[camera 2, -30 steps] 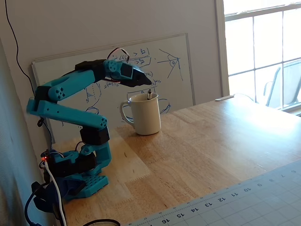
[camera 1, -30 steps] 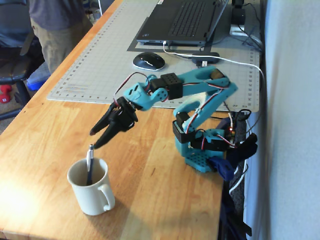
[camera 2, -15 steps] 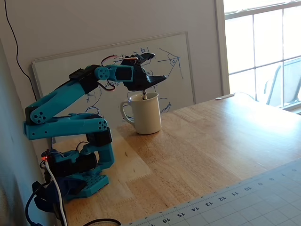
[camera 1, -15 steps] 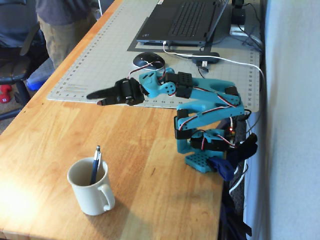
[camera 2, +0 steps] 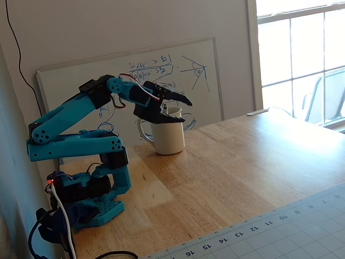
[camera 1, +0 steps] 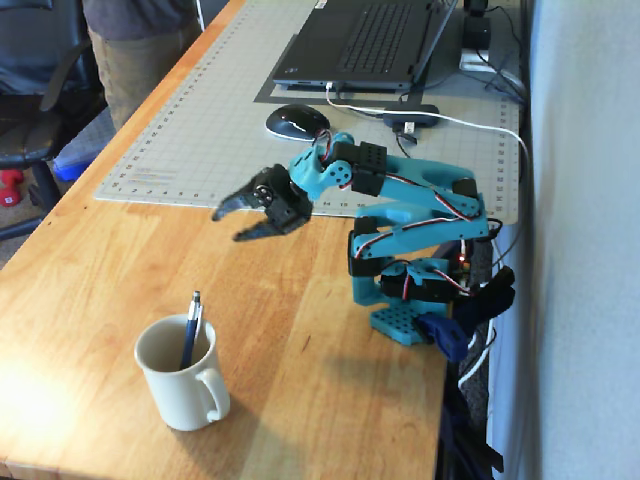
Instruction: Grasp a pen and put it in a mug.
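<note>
Wooden table (camera 1: 120, 270), pen (camera 1: 189, 335) in mug (camera 1: 185, 385) (gripper (camera 1: 238, 224) apart)

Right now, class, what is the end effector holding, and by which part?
Nothing: the end effector is open and empty; the dark blue pen stands in the cream ceramic mug.

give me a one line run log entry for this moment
slim dark pen: upright in cream ceramic mug | pincer: open, empty, raised clear of mug | wooden table: nothing else near mug

Glossy ceramic-looking mug (camera 1: 180, 385); wooden table (camera 1: 90, 270).
</note>
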Controlling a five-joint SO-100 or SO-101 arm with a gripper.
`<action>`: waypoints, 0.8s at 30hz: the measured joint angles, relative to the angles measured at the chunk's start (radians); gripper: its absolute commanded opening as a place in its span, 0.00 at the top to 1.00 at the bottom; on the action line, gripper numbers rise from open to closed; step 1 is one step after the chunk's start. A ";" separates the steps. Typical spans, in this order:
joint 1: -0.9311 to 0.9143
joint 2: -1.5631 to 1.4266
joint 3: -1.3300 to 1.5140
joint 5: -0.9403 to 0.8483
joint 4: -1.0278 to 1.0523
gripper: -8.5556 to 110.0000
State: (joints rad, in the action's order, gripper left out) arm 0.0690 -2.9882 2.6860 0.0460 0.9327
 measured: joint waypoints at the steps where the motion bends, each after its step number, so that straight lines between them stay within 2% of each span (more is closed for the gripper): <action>1: 0.000 -0.021 0.003 0.040 0.057 0.80; 9: 0.000 -0.130 0.084 0.114 0.425 0.82; 14: 0.000 -0.210 0.169 0.115 0.425 0.86; 19: 0.000 -0.287 0.232 0.110 0.376 0.86; 24: 0.000 -0.331 0.313 -0.028 0.308 0.86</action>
State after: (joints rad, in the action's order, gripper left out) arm 0.0690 -3.3195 2.9989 0.0184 1.2410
